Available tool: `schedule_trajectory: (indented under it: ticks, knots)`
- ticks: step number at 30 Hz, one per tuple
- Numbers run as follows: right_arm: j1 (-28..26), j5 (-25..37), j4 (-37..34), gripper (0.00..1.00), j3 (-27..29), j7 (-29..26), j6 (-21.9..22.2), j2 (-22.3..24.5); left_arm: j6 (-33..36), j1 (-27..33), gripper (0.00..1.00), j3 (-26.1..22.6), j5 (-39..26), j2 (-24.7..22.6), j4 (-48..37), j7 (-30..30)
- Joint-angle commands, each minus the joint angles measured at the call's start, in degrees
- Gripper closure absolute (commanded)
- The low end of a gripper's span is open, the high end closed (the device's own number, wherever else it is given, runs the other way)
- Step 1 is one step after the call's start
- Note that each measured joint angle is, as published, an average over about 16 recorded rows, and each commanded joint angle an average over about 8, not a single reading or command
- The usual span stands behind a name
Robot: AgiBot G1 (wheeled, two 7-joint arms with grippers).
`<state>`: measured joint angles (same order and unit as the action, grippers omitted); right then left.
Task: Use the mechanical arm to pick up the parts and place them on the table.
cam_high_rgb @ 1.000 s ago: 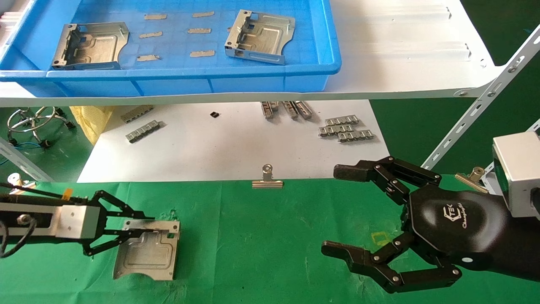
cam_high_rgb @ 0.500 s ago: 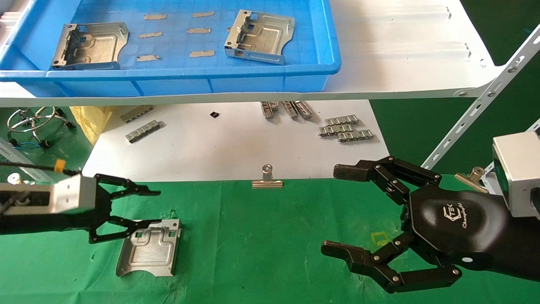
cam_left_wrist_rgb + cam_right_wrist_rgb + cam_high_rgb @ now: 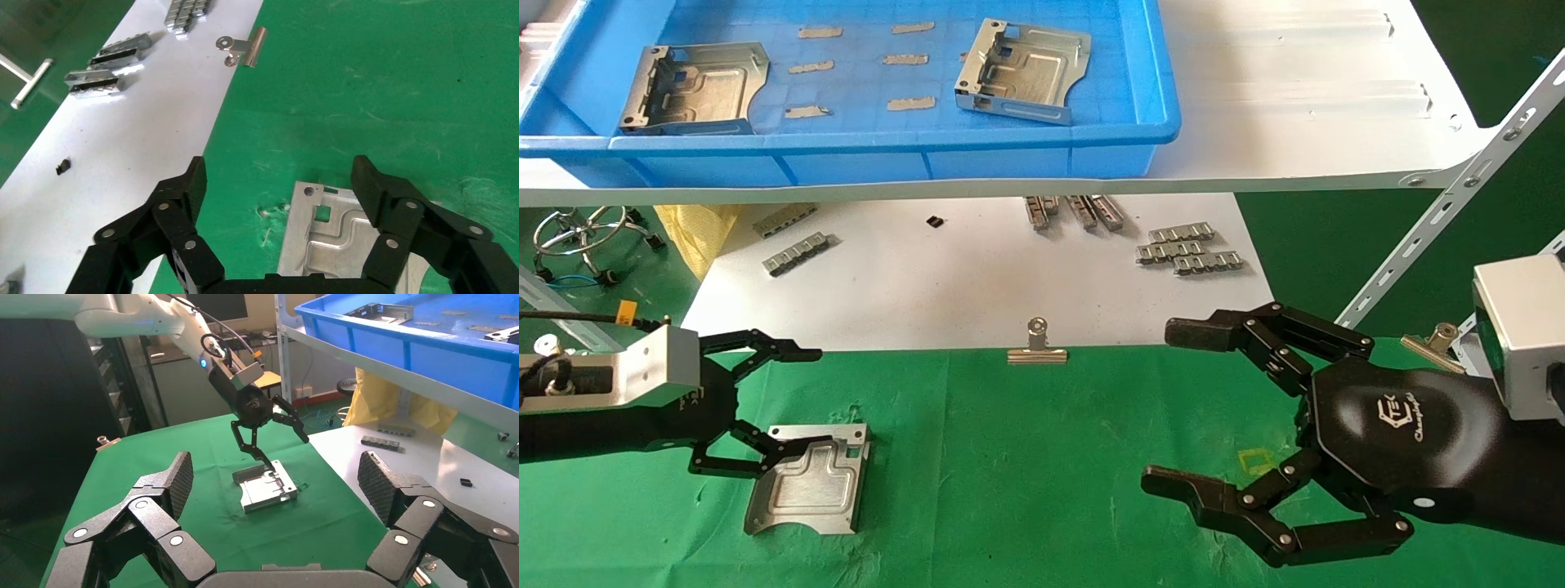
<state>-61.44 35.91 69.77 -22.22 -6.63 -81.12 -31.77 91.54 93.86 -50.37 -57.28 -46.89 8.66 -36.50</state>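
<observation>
One bracket (image 3: 807, 478) lies flat on the green bench (image 3: 1026, 457). Left claw (image 3: 779, 400) spread wide above it, holding nothing. Right claw (image 3: 1173, 408) parked, spread, empty.

Up top, blue plastic bin (image 3: 977, 159) on white shelf board (image 3: 1295, 98), flat metal slivers (image 3: 903, 59) scattered over its floor; below, white sheet (image 3: 944, 286) spread wide, ridged grey strips (image 3: 1187, 248) clustered at one side, more strips (image 3: 795, 253) at the other, tiny black chip (image 3: 935, 221) lying alone between; silver binder clip (image 3: 1037, 347) right at the sheet's near edge; yellow bag (image 3: 695, 233) tucked under the shelf; slotted white brace (image 3: 1442, 220) running diagonally down from the shelf corner.
</observation>
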Motion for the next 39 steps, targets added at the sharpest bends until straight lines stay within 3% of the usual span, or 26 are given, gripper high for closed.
schedule_trajectory:
  ticks: [1, 39]
  knots:
    - [0.00, 0.00, 0.00, 0.00, 0.00, 0.00, 0.00, 0.00, 0.01, 0.24, 0.00, -0.12, -0.24, -0.05, -0.17, -0.36]
    - [0.00, 0.00, 0.00, 0.00, 0.00, 0.00, 0.00, 0.00, -3.59, -19.78, 0.00, 21.09, 9.39, 7.29, 39.89, 28.92]
